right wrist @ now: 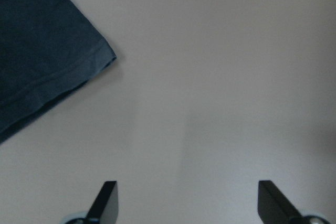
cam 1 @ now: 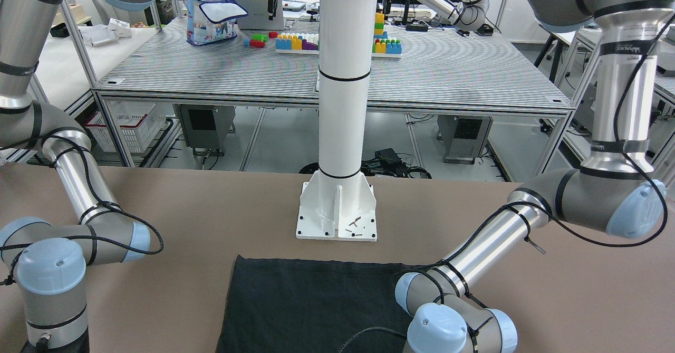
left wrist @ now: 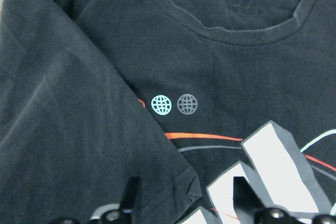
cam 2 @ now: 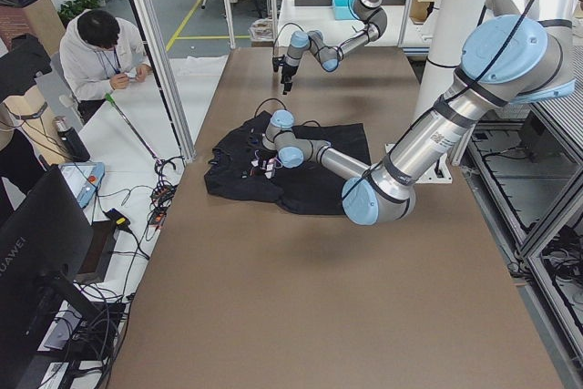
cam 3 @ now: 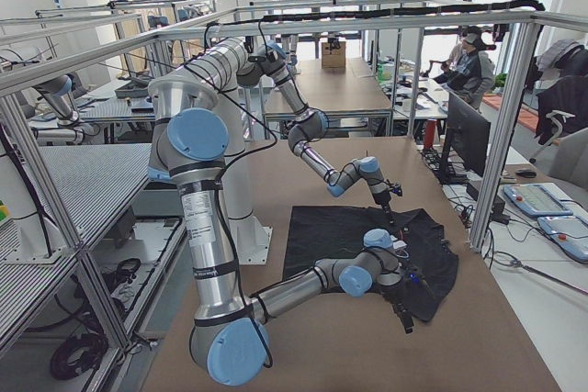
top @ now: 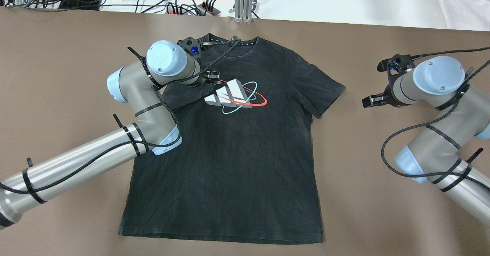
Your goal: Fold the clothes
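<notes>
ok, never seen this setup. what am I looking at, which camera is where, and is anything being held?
Two robot arms at a brown table, each ending in a two-finger gripper. Six cameras: one above the table looking down, one facing the robot across the table, one at each table end, one on each wrist. A black T-shirt with a printed logo lies flat, front up. One sleeve is folded in over the chest; the left gripper hovers there, fingers apart, the sleeve's edge between them, apparently not pinched. The right gripper is open over bare table beside the other sleeve, holding nothing.
</notes>
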Tool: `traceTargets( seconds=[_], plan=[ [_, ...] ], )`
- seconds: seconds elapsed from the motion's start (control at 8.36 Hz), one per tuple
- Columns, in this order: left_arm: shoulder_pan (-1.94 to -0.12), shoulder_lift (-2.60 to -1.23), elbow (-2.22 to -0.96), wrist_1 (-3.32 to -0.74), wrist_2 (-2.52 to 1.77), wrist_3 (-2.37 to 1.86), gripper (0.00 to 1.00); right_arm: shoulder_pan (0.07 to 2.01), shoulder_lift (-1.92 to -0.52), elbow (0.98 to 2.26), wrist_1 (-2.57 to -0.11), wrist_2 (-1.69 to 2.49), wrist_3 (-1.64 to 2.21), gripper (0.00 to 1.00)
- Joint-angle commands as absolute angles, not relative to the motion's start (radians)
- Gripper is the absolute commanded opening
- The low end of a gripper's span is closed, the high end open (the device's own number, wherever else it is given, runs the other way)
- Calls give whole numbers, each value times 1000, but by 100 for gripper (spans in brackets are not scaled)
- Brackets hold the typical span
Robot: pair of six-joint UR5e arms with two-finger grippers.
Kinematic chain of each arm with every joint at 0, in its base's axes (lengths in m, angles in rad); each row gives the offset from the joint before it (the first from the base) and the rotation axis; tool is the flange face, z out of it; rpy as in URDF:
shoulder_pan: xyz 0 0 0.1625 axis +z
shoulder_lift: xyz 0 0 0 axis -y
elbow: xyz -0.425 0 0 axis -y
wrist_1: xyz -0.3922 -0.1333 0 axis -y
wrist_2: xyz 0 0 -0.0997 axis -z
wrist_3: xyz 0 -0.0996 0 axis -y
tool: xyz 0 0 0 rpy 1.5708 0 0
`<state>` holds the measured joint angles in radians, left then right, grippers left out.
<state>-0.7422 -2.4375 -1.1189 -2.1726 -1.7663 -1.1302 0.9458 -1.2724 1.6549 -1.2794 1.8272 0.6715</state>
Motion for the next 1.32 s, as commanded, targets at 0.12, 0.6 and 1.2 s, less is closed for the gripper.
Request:
traceTargets(
  seconds=[0.12, 0.6, 1.2],
  plan=[
    [-744, -2437, -1127, -2175, -1766, -1132, 100, 942, -1105, 1428, -1142, 1838, 808, 92],
    [-741, -2434, -1146, -2175, -1756, -1135, 100, 940, -989, 1207, -974, 1841, 874, 90],
    [-742, -2431, -1150, -2175, -1753, -1135, 100, 930, -1003, 1115, -819, 1832, 930, 73]
  ],
)
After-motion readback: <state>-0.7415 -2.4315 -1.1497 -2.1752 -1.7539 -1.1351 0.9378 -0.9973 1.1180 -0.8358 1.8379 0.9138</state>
